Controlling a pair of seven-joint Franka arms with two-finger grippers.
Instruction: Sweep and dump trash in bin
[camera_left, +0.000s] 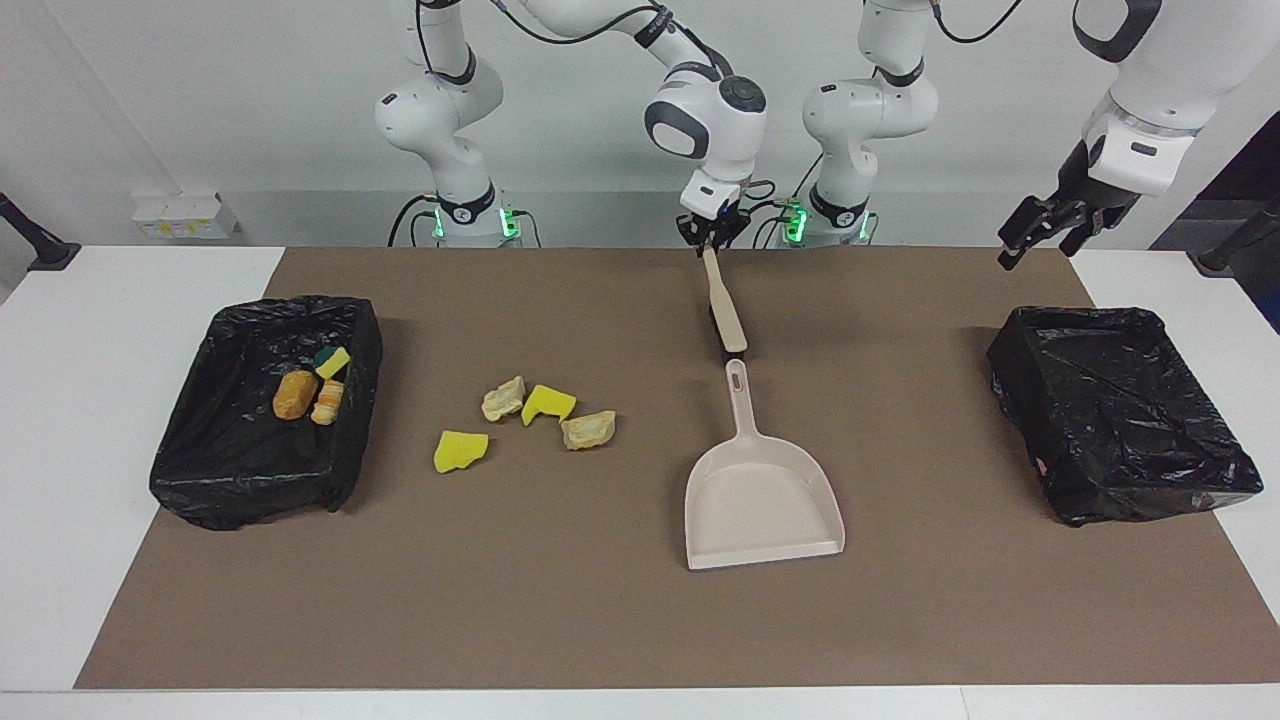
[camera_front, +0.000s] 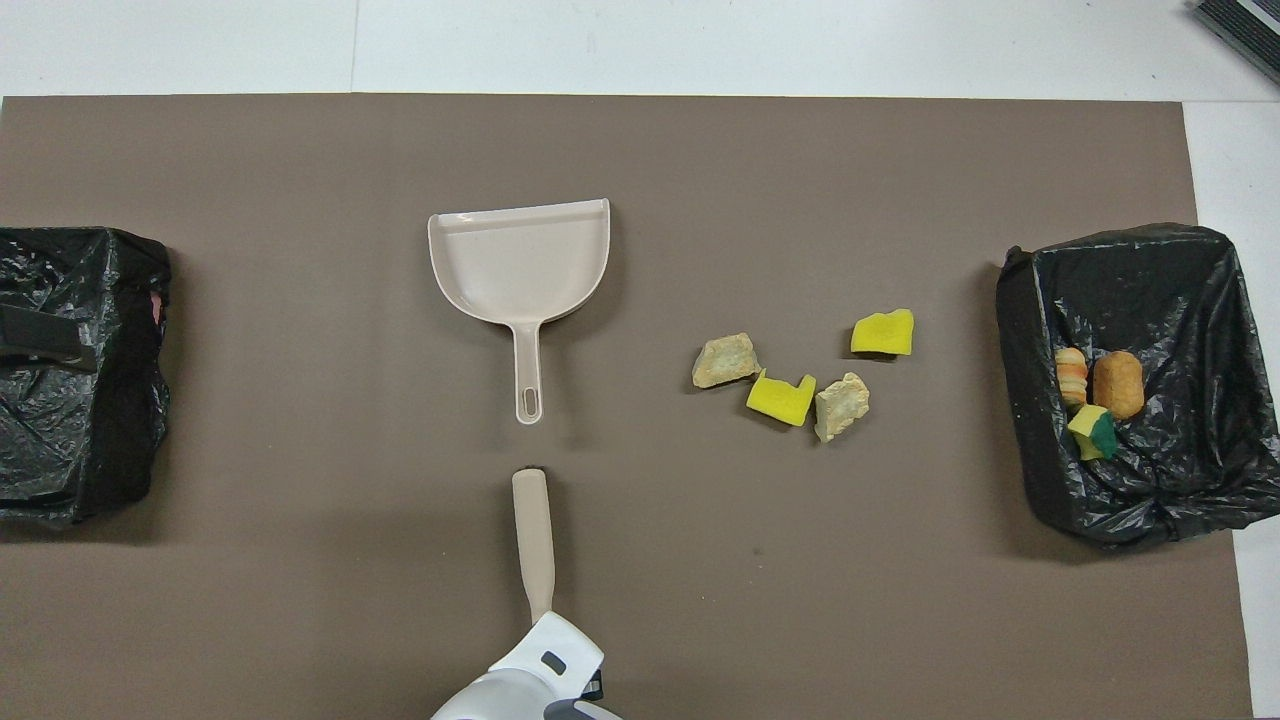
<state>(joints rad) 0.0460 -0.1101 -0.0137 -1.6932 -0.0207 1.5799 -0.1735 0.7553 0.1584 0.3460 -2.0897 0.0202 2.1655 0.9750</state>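
Facing view, your right gripper (camera_left: 712, 238) is clamped on the brush (camera_left: 722, 305) handle tip, left gripper (camera_left: 1040, 232) open at three o'clock; trash (camera_left: 545, 404) looks light and squishy, so sweep low.

No legible text, label or number anywhere

Brown mat (camera_front: 300, 600) covered the table. Beige dustpan (camera_front: 520, 262) lay flat, handle pointing toward the robots. Brush (camera_front: 533, 540) lay just nearer the robots, in line with that handle, not touching it. The right arm's wrist (camera_front: 530, 680) covered the brush's near end; jaws hidden, grip probably there. Four scraps of trash (camera_front: 780, 398) lay loose between dustpan and bin (camera_front: 1180, 270); three more scraps lay inside it. Second bin (camera_front: 60, 300) sat at the left arm's end.
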